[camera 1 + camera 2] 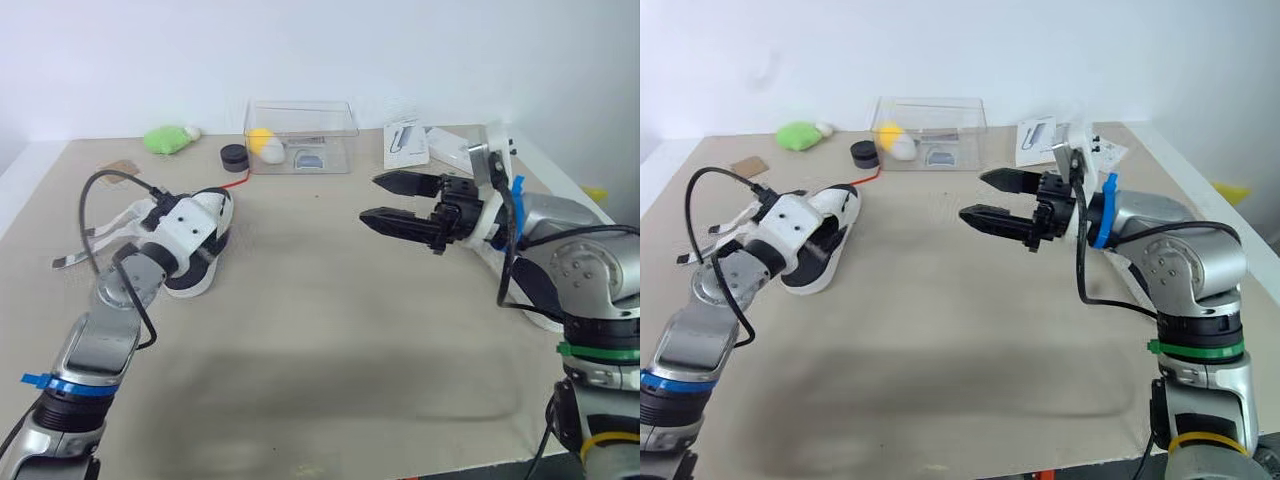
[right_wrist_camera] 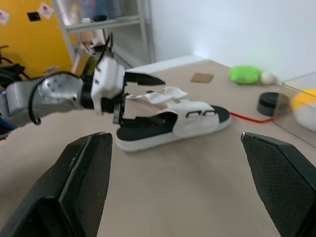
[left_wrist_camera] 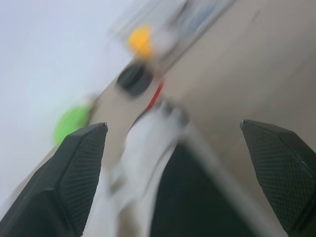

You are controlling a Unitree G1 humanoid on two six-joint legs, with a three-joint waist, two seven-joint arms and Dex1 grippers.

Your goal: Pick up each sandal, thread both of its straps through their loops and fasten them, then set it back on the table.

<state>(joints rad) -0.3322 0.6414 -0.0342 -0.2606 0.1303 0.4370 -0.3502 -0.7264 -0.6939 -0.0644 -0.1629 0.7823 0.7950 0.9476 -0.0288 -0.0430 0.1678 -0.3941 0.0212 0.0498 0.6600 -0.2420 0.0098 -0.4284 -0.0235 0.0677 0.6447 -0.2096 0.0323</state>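
Currently the sandal lies on the left of the tabletop. The left end effector is released, its fingers spread at the heel end by a loose strap. The right end effector hangs open, well apart to the right. If the left one pinches only the floppy strap, the sole would likely swing, slip free or be shoved away.
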